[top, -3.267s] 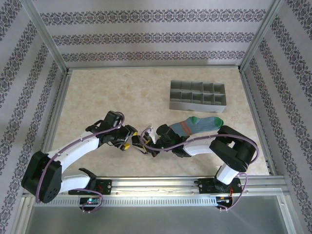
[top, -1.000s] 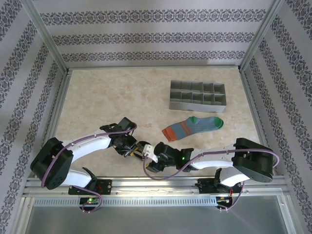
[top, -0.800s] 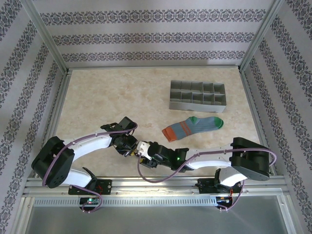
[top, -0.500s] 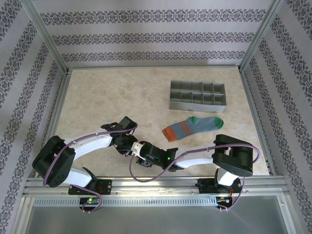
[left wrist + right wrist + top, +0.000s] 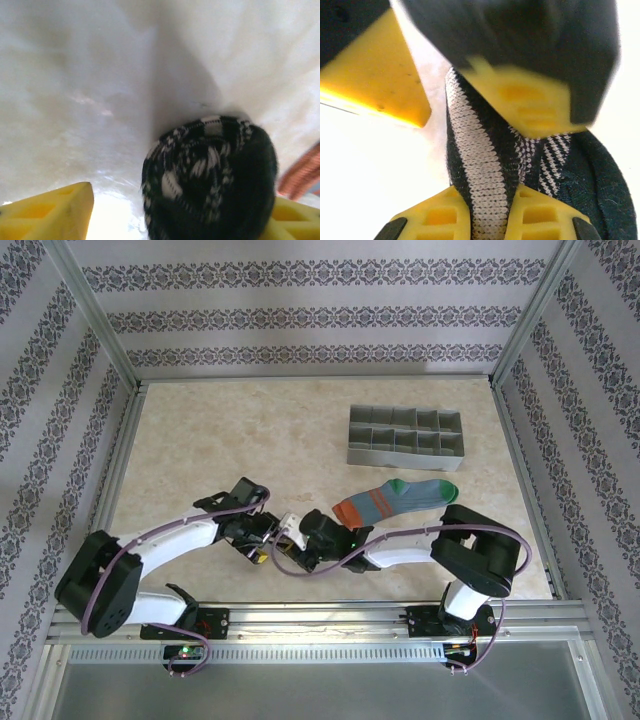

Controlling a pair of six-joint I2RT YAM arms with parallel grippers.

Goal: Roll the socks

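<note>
The right pincer (image 5: 482,215) is clamped on the striped cuff of the black sock (image 5: 210,180), its pads pinching one ribbed band of fabric. The left pincer (image 5: 177,212) stands apart, a finger on either side of the rolled bundle. One finger seems to touch the roll; the other is clear of it. The two pincers meet nose to nose, low over the near middle of the worktop (image 5: 250,440). The teal sock (image 5: 395,498) lies flat and unrolled just beyond them, between them and the tray (image 5: 400,456).

With the left fingers apart, only the cuff grip looks to be keeping the roll together. A tug on that single band would probably unwind the bundle or peel off its outer layer. The pincers are so crowded that a small swing could knock their fingers together. The right arm runs near the teal sock and might drag it.
</note>
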